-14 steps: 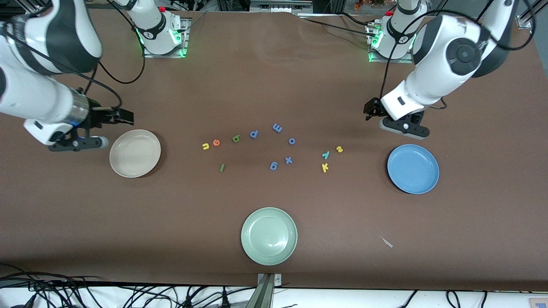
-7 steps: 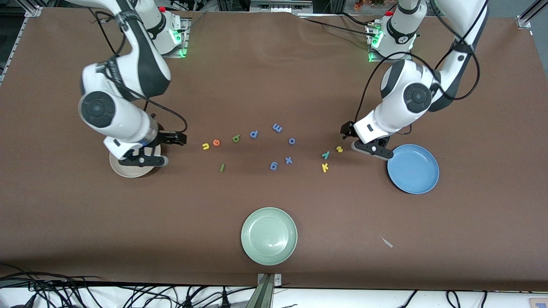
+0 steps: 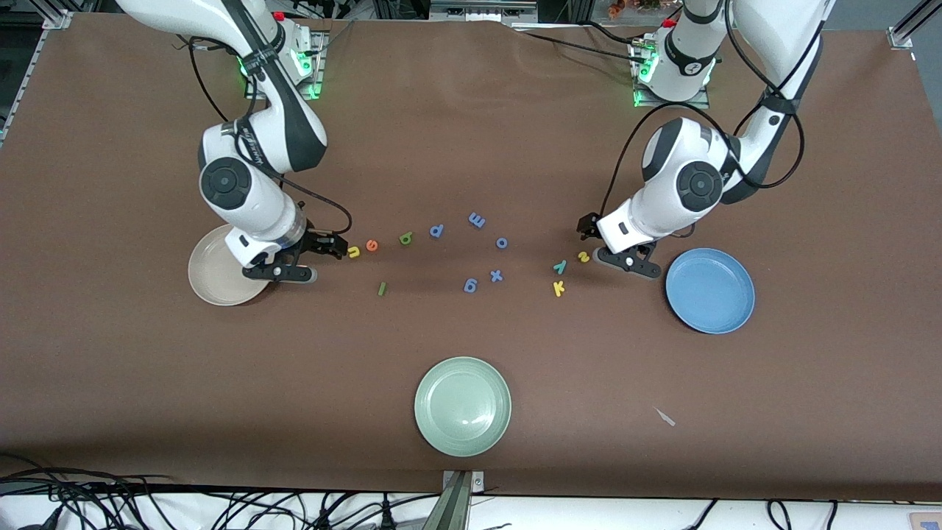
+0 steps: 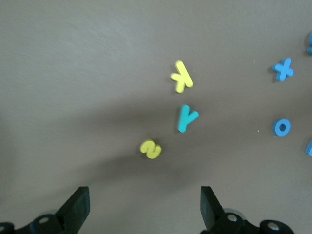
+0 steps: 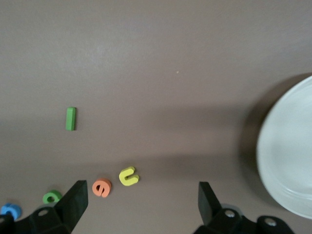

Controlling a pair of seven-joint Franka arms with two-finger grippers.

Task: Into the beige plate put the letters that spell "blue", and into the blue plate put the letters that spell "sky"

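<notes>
Item, arms: I note both have swung in from the desk's [image 3: 471, 110] ends since a second ago, so picking can begin; no letter is plated yet. Right gripper [image 3: 340, 245], fingers wide, hangs low beside the yellow foam "u" [image 3: 354, 252], near the round cream-beige plate [image 3: 210, 283]. Left gripper [image 3: 586, 225], fingers wide, hangs beside the yellow foam "s" [image 3: 583, 257], near the round blue plate [image 3: 710, 291].

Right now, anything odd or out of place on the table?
One thing: a small pale scrap lies on the brown table, nearer the front camera than the blue plate, belonging to neither letters nor plates. Otherwise the loose letters lie flat, and the plates look undamaged and hold nothing.
</notes>
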